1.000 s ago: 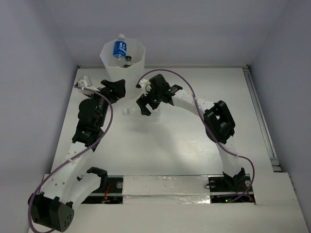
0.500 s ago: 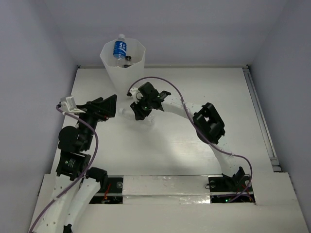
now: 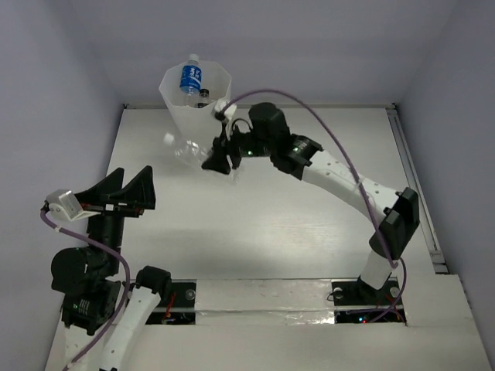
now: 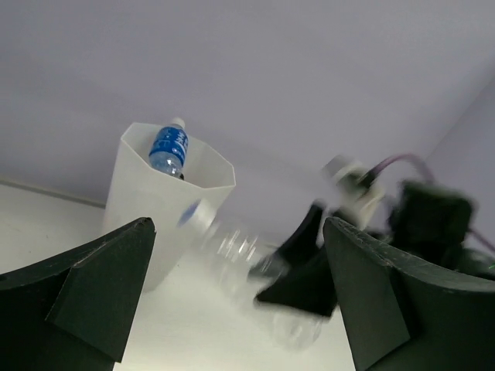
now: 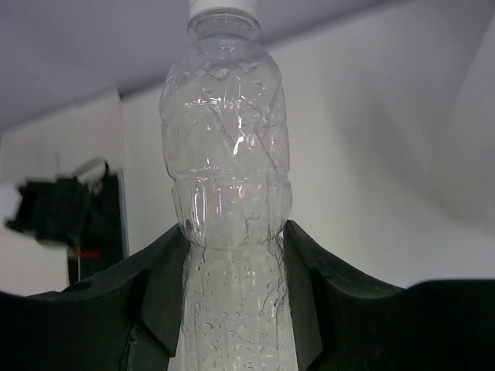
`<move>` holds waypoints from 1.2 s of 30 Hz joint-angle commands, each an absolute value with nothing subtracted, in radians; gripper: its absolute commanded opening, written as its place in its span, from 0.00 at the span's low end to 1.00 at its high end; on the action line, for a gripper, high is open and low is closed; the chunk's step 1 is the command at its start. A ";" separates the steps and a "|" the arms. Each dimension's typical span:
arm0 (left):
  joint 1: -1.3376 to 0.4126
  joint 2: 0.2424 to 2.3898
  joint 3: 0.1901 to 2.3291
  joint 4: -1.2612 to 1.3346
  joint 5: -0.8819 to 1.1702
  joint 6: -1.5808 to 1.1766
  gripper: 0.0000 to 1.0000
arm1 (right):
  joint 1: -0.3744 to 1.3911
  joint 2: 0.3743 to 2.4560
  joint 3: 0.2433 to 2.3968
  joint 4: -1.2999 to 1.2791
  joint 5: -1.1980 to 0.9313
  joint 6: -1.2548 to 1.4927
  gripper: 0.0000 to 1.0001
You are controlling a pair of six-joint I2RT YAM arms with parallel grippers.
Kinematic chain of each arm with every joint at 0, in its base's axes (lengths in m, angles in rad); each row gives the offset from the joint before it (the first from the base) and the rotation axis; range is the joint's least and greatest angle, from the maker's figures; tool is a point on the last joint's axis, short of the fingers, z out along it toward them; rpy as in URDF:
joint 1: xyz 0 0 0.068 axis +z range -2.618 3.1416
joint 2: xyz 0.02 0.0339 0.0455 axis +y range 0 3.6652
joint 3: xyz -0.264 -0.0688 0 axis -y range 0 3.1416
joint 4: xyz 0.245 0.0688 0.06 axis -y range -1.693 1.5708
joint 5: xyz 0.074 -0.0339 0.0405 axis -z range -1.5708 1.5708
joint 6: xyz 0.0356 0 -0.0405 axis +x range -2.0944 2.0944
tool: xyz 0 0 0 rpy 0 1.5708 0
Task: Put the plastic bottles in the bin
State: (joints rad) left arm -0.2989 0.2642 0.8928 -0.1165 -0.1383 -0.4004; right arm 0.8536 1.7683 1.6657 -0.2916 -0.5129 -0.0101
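Note:
The bin (image 3: 172, 108), translucent white and faceted, stands at the table's far edge. A blue-labelled bottle (image 3: 190, 77) pokes above its rim, beside a black cap (image 3: 203, 94). My right gripper (image 3: 216, 154) is shut on a clear plastic bottle (image 3: 184, 147) and holds it off the table, just in front of the bin's wall. In the right wrist view that bottle (image 5: 228, 193) sits squeezed between the two fingers (image 5: 162, 286), white cap away from me. My left gripper (image 3: 133, 174) is open and empty at the near left. Its camera shows the bin (image 4: 147, 209) and the blurred bottle (image 4: 247, 263).
Grey walls close the table in on the left, back and right. A metal rail (image 3: 418, 185) runs along the table's right edge. The right arm (image 3: 348, 182) stretches diagonally across the table's right half.
The right gripper closed on the clear bottle and carried it up and back toward the bin. The left arm pulled away from the bin to the near left.

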 commanded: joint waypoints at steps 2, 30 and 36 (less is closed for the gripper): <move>-0.293 0.241 0.875 -0.115 -0.164 -0.351 0.89 | 0.842 1.782 1.894 -0.019 -0.427 0.129 0.40; -0.302 0.236 0.644 -0.046 -0.040 -0.414 0.88 | 0.670 2.513 2.648 0.446 0.089 0.538 0.40; -0.302 0.239 0.646 -0.049 -0.051 -0.413 0.88 | 0.670 2.500 2.579 0.424 0.083 0.512 0.51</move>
State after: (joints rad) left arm -0.2996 0.2382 0.6468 -0.0952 -0.0528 -0.4129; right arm 0.6632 2.5397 2.5935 0.3691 0.0616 0.5301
